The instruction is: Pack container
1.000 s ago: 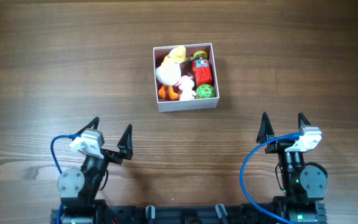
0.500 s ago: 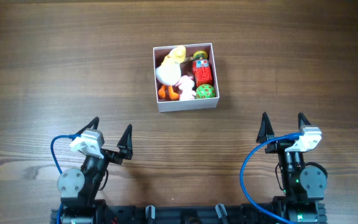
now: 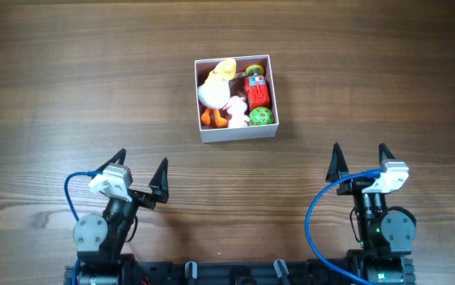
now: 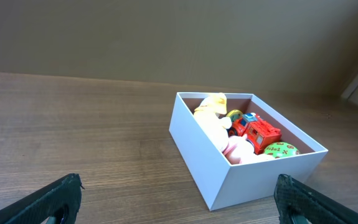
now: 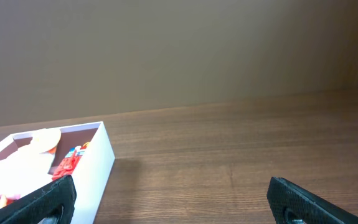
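Observation:
The container (image 3: 203, 134) is a small white-walled square box at the table's centre back. It holds a white and yellow duck (image 3: 217, 85), a red toy truck (image 3: 257, 93), a green ball (image 3: 260, 116) and a pink toy (image 3: 236, 108). It also shows in the left wrist view (image 4: 197, 158) and the right wrist view (image 5: 98, 165). My left gripper (image 3: 141, 169) is open and empty near the front left. My right gripper (image 3: 358, 160) is open and empty near the front right. Both are well apart from the container.
The wooden table (image 3: 369, 71) stretches around the container. A plain brown wall (image 5: 179, 50) stands behind the table. Blue cables (image 3: 314, 218) loop by each arm base at the front edge.

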